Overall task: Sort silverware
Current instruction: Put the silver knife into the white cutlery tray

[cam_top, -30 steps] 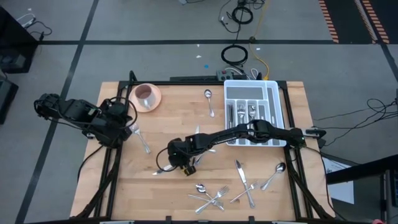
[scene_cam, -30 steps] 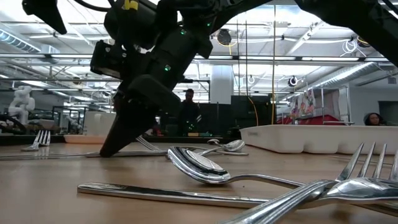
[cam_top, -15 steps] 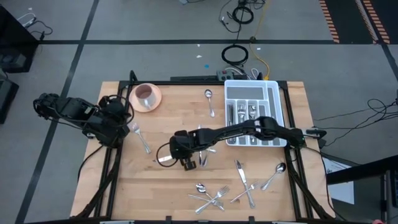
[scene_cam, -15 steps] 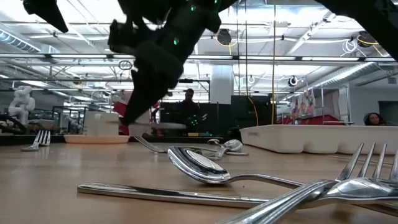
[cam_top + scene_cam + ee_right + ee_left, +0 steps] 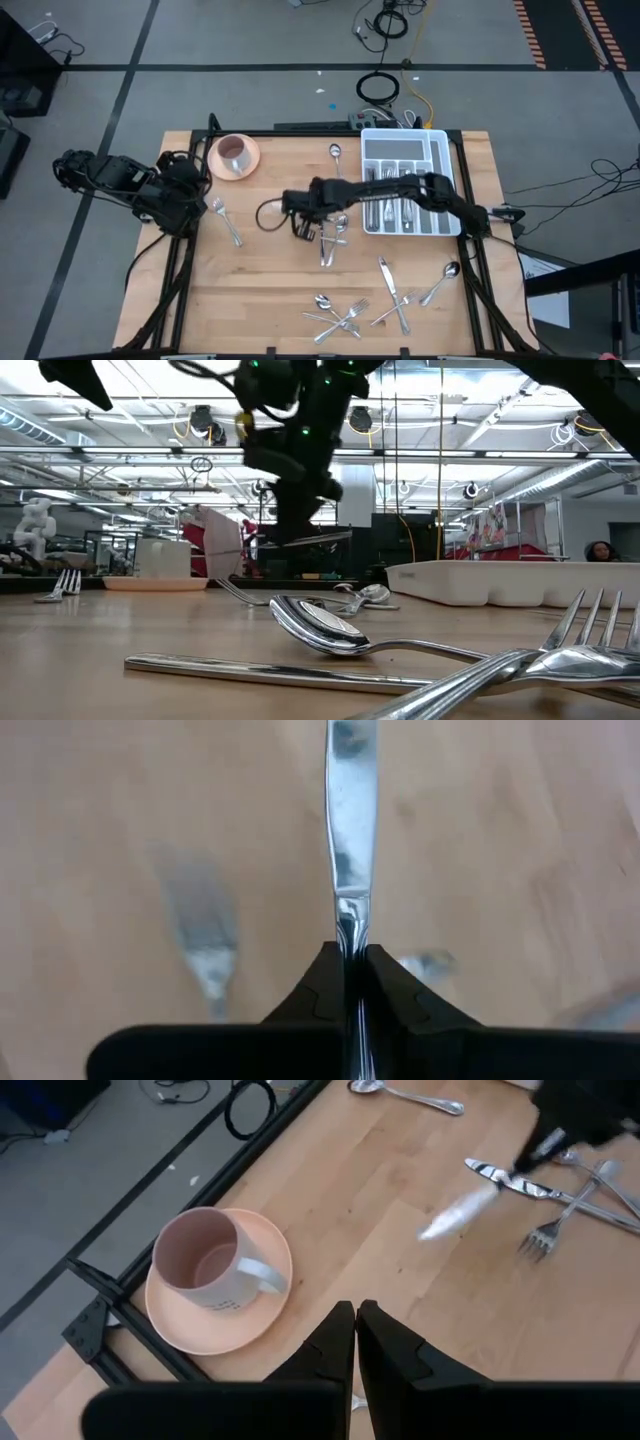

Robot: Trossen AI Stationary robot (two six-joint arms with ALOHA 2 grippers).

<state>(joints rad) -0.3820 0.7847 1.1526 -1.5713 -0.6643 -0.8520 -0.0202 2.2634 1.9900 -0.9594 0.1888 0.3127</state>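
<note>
Left of the white divided tray (image 5: 405,178), above mid-table: right gripper (image 5: 300,212) lifted off the wood, fingers (image 5: 325,985) clamped on a table knife (image 5: 346,830), blade sticking straight out ahead. Just beside that gripper, toward the tray: a fork and a spoon (image 5: 334,240) lying crossed on the wood. Farther from the tray, at the table's left edge near the pink cup (image 5: 235,152) on its saucer: left gripper (image 5: 355,1342), fingers pressed together, holding nothing. Well below the tray, along the near edge: more silverware (image 5: 342,315) scattered loose.
</note>
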